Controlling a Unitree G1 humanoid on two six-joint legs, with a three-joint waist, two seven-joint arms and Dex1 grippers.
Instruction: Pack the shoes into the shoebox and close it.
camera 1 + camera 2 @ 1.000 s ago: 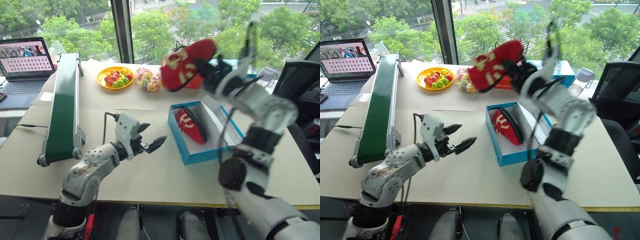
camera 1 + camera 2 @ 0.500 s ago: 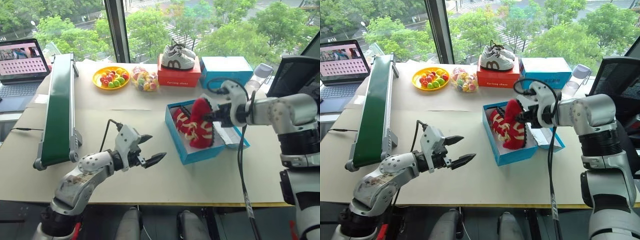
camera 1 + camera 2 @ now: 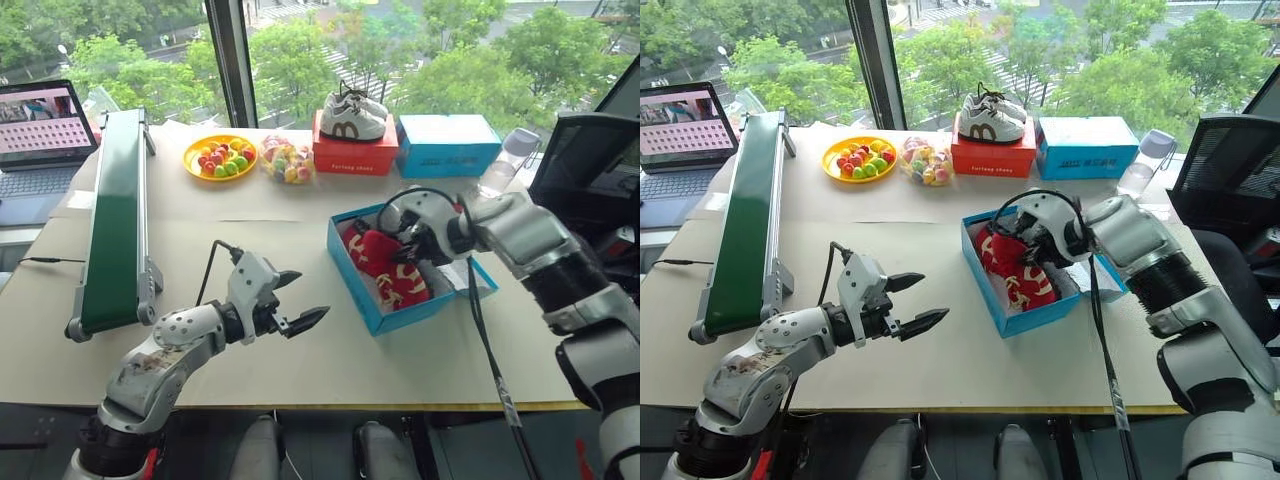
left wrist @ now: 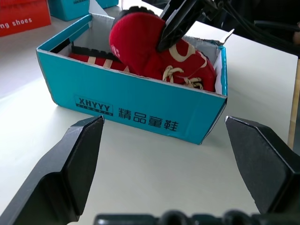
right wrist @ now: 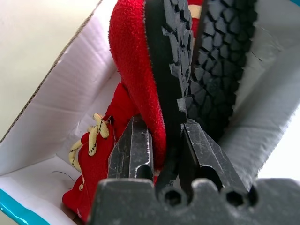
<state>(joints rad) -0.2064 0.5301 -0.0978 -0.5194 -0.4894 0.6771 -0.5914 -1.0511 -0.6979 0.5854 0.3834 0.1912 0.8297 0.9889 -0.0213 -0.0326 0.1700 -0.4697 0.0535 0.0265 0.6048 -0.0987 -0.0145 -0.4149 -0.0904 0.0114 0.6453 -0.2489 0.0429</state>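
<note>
The teal shoebox [image 3: 372,303] stands open on the table to the right of centre, its lid flap [image 3: 470,278] hanging open on the right side. Both red shoes [image 3: 388,262] lie inside it, dark soles [image 5: 220,61] side by side in the right wrist view. My right gripper [image 3: 415,246] reaches down into the box and is shut on the edge of one red shoe [image 5: 133,65]. My left gripper [image 3: 301,299] hovers open and empty over the table left of the box, facing its printed wall [image 4: 140,110].
A green conveyor [image 3: 120,215] runs along the left side, with a laptop [image 3: 40,120] behind it. At the back stand a yellow fruit plate [image 3: 222,157], a candy bag [image 3: 285,160], white sneakers [image 3: 352,115] on a red box [image 3: 355,157] and a light blue box [image 3: 448,147]. A black chair [image 3: 590,170] is at the right.
My right arm swung down from high above the table and brought the red shoe into the box beside the first one. The left arm has stayed nearly still.
</note>
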